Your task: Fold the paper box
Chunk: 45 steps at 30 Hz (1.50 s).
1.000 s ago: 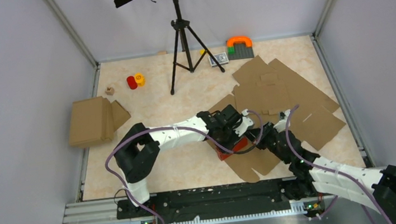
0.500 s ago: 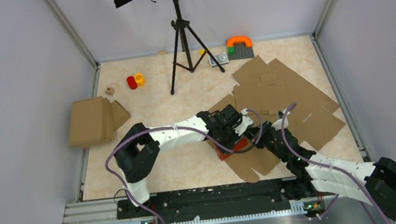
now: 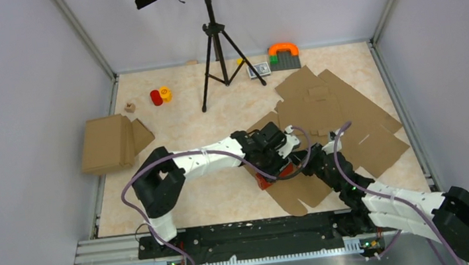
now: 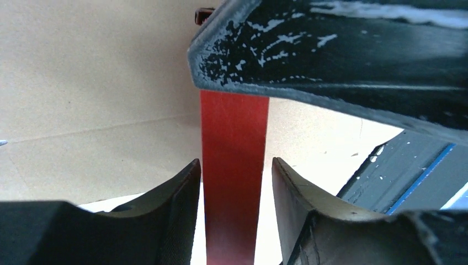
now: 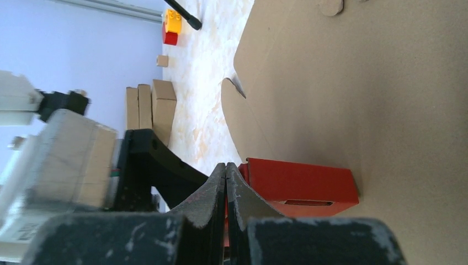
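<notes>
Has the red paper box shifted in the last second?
No. The paper box keeps its near-left corner at the same spot by the edge of the brown cardboard sheet; less of it shows now.

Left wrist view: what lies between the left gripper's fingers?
A red panel of the paper box stands between the left gripper's fingers, narrow gaps either side; the left wrist view shows it.

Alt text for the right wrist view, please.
The shut right gripper fills the foreground, just in front of the red paper box, which lies on a large brown cardboard sheet. The left arm crowds the left edge.
</notes>
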Each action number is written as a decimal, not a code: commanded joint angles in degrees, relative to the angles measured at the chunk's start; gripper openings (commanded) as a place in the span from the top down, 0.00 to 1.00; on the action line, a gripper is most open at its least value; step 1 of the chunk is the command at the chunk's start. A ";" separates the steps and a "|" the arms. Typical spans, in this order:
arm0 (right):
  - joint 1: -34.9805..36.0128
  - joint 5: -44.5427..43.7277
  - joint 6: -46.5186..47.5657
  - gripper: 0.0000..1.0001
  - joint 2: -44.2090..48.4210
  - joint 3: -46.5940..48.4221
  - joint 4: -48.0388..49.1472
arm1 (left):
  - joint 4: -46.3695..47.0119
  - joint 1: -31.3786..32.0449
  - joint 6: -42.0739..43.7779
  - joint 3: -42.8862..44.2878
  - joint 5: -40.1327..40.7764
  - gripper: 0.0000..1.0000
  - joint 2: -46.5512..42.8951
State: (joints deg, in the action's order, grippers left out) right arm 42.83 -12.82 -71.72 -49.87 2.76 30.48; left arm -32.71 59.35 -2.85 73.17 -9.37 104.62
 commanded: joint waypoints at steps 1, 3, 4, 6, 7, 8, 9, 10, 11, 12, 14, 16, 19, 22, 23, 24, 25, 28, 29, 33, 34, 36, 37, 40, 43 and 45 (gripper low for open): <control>-0.20 1.69 3.93 1.00 -0.77 -3.61 -15.99 | 1.03 -0.01 -0.25 1.71 -0.08 0.47 -5.09; -0.20 1.59 4.15 1.00 -0.24 -3.50 -16.23 | 0.55 0.00 -0.23 1.96 0.09 0.46 -5.96; -0.20 1.58 4.28 1.00 0.01 -3.49 -16.35 | 0.11 -0.01 -0.31 2.47 0.05 0.45 -6.31; -0.20 1.57 4.52 1.00 0.23 -3.53 -16.50 | -1.88 -0.01 -0.77 3.52 0.13 0.44 -7.03; -0.20 1.57 4.53 1.00 0.35 -3.55 -16.57 | -2.37 0.02 -0.78 3.82 0.18 0.43 -7.53; -0.20 1.56 4.57 1.00 0.45 -3.56 -16.59 | -2.82 0.06 -0.85 3.89 0.29 0.43 -8.27; -0.18 1.57 4.51 1.00 0.45 -3.54 -16.59 | -3.25 0.02 -0.91 4.02 0.42 0.43 -8.80; -0.19 1.57 4.57 1.00 0.47 -3.49 -16.56 | -3.69 -0.02 -1.07 4.02 0.63 0.43 -9.64; -0.20 1.55 4.69 1.00 0.49 -3.55 -16.57 | -4.38 -0.03 -1.24 4.14 0.80 0.46 -10.40; -0.20 1.54 4.73 1.00 0.49 -3.48 -16.51 | -5.22 0.02 -1.65 4.41 1.07 0.50 -11.60; -0.20 1.72 4.79 1.00 0.53 -3.50 -16.43 | -6.72 -0.01 -2.49 4.50 1.82 0.64 -13.95; -0.20 1.80 4.86 1.00 0.55 -3.55 -16.25 | -7.63 -0.01 -3.48 4.14 2.67 0.86 -16.82; -0.20 1.79 4.85 1.00 0.57 -3.53 -16.07 | -7.70 0.04 -5.30 1.93 4.80 1.00 -19.83; -0.16 1.74 4.92 1.00 0.78 -3.55 -16.07 | -8.68 0.03 -6.14 0.17 5.51 1.00 -20.29; -0.20 1.67 4.88 1.00 0.82 -3.50 -16.14 | -8.76 0.01 -6.26 -0.44 5.05 1.00 -20.08; -0.16 1.64 4.92 1.00 0.82 -3.59 -16.15 | -8.40 -0.04 -6.47 -1.25 4.53 1.00 -19.85; -0.20 1.65 4.90 1.00 0.89 -3.64 -16.22 | -8.02 -0.03 -6.54 -1.86 3.88 1.00 -19.67; -0.19 1.66 4.94 1.00 1.09 -3.75 -16.32 | -4.61 -0.07 -6.64 -4.49 3.07 1.00 -19.33; -0.20 1.73 4.93 1.00 1.25 -3.75 -16.46 | -3.68 -0.13 -6.76 -5.17 3.16 1.00 -19.18; -0.21 1.74 5.05 1.00 2.16 -3.67 -17.30 | -2.15 -0.42 -7.05 -6.57 2.72 1.00 -17.32; -0.19 1.68 5.03 1.00 2.61 -3.79 -17.48 | -1.89 -0.42 -7.14 -6.82 2.20 1.00 -16.81; -0.20 1.50 5.08 1.00 3.26 -3.76 -17.85 | -0.78 -0.45 -7.54 -7.52 0.84 1.00 -16.04; -0.21 1.42 5.04 1.00 3.47 -3.81 -17.97 | -0.06 -0.44 -7.72 -8.05 0.38 1.00 -15.76; -0.20 1.39 5.10 1.00 3.83 -4.02 -18.15 | 0.47 -0.40 -7.95 -8.76 0.25 1.00 -14.97; -0.20 1.37 5.05 1.00 3.98 -4.02 -18.50 | -2.28 -0.45 -7.91 -7.05 1.61 1.00 -14.89; -0.20 1.39 5.05 1.00 4.06 -4.16 -18.45 | -3.66 -0.46 -7.76 -5.89 2.66 1.00 -15.97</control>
State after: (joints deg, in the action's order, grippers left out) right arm 42.83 -12.05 -69.65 -44.62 2.68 25.15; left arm -36.05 58.98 -10.22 65.36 -8.03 88.79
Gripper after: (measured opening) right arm 0.002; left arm 0.001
